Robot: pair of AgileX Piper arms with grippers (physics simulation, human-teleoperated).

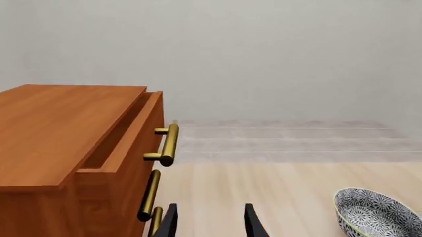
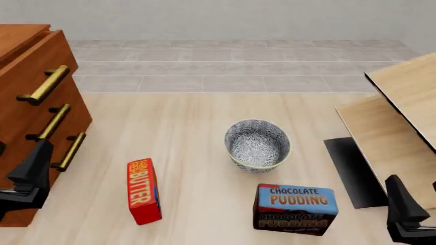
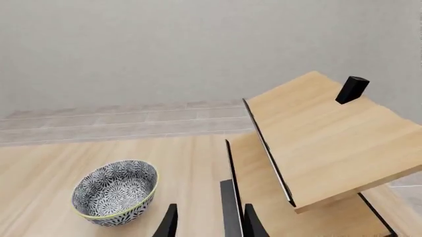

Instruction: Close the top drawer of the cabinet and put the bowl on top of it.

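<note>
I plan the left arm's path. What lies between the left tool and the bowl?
In the front view, the butter box lies between the left tool and the bowl; around it is bare table.

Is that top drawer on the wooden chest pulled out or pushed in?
Pulled out a little. In the left wrist view the top drawer juts forward of the cabinet, leaving a dark gap behind its front, and its handle sits ahead of the lower ones.

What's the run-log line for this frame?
top drawer: open | bowl: on table, untouched | left gripper: open | right gripper: open
</note>
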